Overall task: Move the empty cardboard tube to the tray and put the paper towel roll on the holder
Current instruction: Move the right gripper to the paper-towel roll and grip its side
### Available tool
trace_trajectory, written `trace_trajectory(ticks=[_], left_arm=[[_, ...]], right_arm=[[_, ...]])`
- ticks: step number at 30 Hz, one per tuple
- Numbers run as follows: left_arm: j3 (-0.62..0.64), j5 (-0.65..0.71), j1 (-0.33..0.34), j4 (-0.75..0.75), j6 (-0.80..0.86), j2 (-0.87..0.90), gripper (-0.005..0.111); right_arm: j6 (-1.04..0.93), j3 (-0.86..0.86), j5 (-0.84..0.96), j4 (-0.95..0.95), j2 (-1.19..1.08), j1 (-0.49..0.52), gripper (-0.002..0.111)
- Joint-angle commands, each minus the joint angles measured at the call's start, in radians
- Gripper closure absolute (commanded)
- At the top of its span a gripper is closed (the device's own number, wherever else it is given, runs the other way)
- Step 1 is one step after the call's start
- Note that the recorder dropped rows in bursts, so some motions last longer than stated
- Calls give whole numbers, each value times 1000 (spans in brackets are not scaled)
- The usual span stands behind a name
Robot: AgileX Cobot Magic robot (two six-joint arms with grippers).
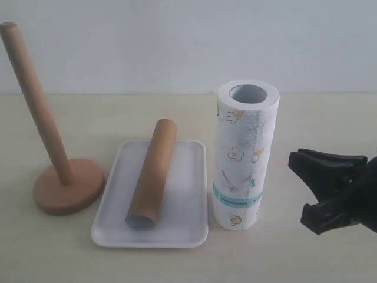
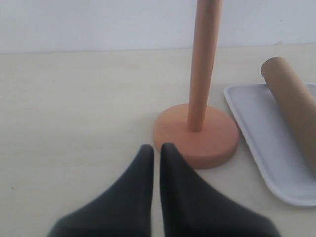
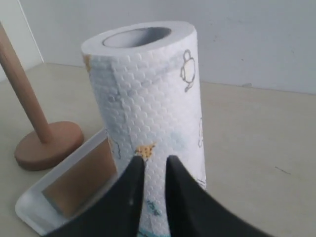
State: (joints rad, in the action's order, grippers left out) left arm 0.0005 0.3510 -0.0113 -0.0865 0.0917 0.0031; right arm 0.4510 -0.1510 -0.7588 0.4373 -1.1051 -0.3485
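Note:
The brown cardboard tube [image 1: 152, 177] lies lengthwise in the white tray [image 1: 187, 194]. Right of the tray, the paper towel roll [image 1: 244, 153] stands upright on the table. The wooden holder [image 1: 69, 187] stands left of the tray with its pole bare. My right gripper [image 1: 298, 187] hovers to the right of the roll, apart from it, jaws slightly open and empty. The right wrist view shows that gripper [image 3: 154, 160] facing the roll [image 3: 153, 98]. My left gripper [image 2: 156, 148] is shut and empty, well short of the holder's base [image 2: 197, 133]. It does not show in the exterior view.
Everything rests on a pale beige table [image 1: 177, 112] that ends at a white wall [image 1: 188, 41]. In the left wrist view the tray [image 2: 261, 133] and the tube [image 2: 294, 94] lie to the right of the holder.

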Motion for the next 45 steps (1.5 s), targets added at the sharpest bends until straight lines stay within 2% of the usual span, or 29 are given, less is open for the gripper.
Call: trace_trajectory(ticks=[1,3,4,7,11,16,22,38,45], left_arm=[[0,-7,2,-3,4,-3,103],[0,-7,2,-3,4,-3,103],[0,-7,2,-3,4,-3,103],[0,-7,2,-3,4,-3,103],[0,-7,2,-3,4,-3,103],[0,-7,2,-3,4,-3,103],[0,-7,2,-3,4,-3,103],[0,-7,2,-3,4,-3,103],[0,-7,2,-3,4,-3,103]], right_arm=[[-6,4,-68,-6,-2,-1,58],[-10,-1,-60,-11,-4,-1,33],[-10,-2,-67,-15,-11,-1,23],[-6,-19,-76,-10,-51,-1,14],[21,-53,-97,18,-156,-1,14],[9,-91,-210,16,-313,-1,14],[-42,-147,-219,-14,-456,-1,14],[-61,-302,-268,-21,-642,-1,14],[-36,-317,-313,13,-676,-1,14]])
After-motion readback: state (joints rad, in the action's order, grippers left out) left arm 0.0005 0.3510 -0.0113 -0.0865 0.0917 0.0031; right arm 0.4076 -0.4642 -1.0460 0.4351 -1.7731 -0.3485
